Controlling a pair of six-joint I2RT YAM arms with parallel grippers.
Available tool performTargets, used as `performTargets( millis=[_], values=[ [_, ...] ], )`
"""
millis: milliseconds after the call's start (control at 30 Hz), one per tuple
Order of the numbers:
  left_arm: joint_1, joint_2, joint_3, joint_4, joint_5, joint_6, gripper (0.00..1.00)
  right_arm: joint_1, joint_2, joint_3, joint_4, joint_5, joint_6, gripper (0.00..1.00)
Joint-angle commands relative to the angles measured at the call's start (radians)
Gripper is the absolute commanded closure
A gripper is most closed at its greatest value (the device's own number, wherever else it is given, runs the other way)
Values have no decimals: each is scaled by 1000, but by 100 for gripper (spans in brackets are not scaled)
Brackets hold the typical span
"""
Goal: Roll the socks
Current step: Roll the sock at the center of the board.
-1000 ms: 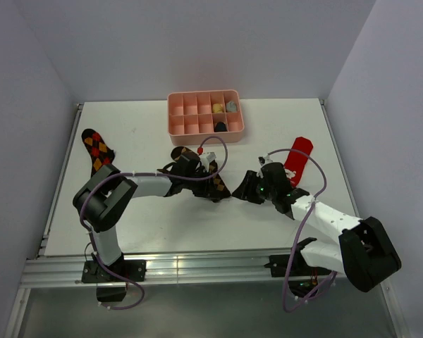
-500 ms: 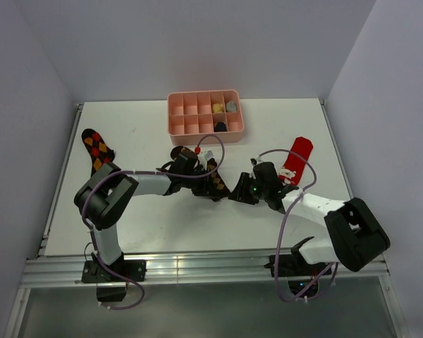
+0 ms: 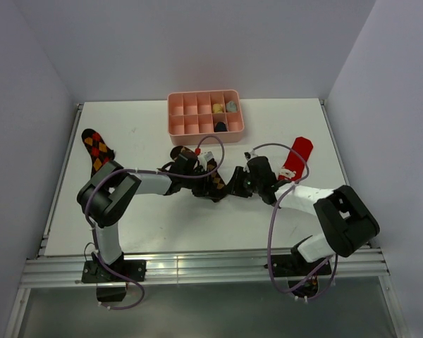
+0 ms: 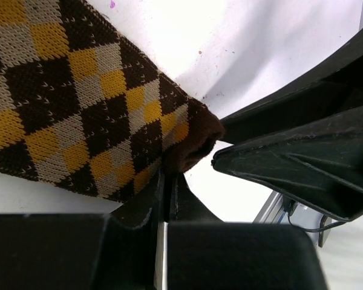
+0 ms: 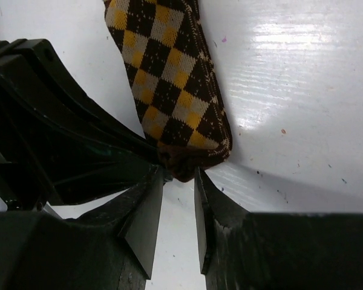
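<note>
tan argyle sock (image 4: 78,103) pinched by left end effector (image 4: 166,193), right end effector (image 5: 178,184) parted opposite, pink tray (image 3: 189,105) behind

This is a robotics lab cell. A bare white table (image 3: 155,225) sits boxed in on three sides by plain, pale, undecorated walls (image 3: 28,127). Its near edge is an aluminium extrusion rail (image 3: 197,266). Two robot arms are bolted to it, the left arm (image 3: 106,203) and the right arm (image 3: 345,222), with purple cables (image 3: 271,232) looping loose along them. The few household things read as test props: a pink compartment tray (image 3: 170,113), a tan argyle sock (image 3: 216,183), a red-orange argyle sock (image 3: 95,146) and a red sock (image 3: 299,151), spread across the white surface.
</note>
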Motion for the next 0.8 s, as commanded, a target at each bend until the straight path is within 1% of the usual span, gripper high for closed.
performTargets(
  millis=[0,167,267,400,433,467,567,600,667,700,767],
  values=[
    [3,17,5,19,24,-6,100,7,29,49,57,3,4,66],
    [3,26,8,24,37,-10,100,10,73,59,66,5,13,67],
    [3,28,8,25,43,-10,100,16,100,76,47,32,15,69],
    [3,34,7,27,47,-10,100,26,134,115,-12,75,18,72],
    [4,32,5,28,47,-8,100,27,143,134,-29,112,16,72],
    [3,26,0,32,47,-8,99,36,157,147,-71,126,16,73],
    [3,0,-6,25,32,4,92,47,185,199,-171,187,15,74],
    [3,-9,-6,18,12,9,85,52,203,211,-182,198,16,74],
    [3,-47,-12,10,-12,24,77,56,218,240,-255,229,24,75],
    [3,-64,-15,6,-29,32,70,58,230,248,-272,235,24,75],
    [3,-128,-30,-14,-89,55,63,58,241,265,-309,241,22,75]
  ],
)
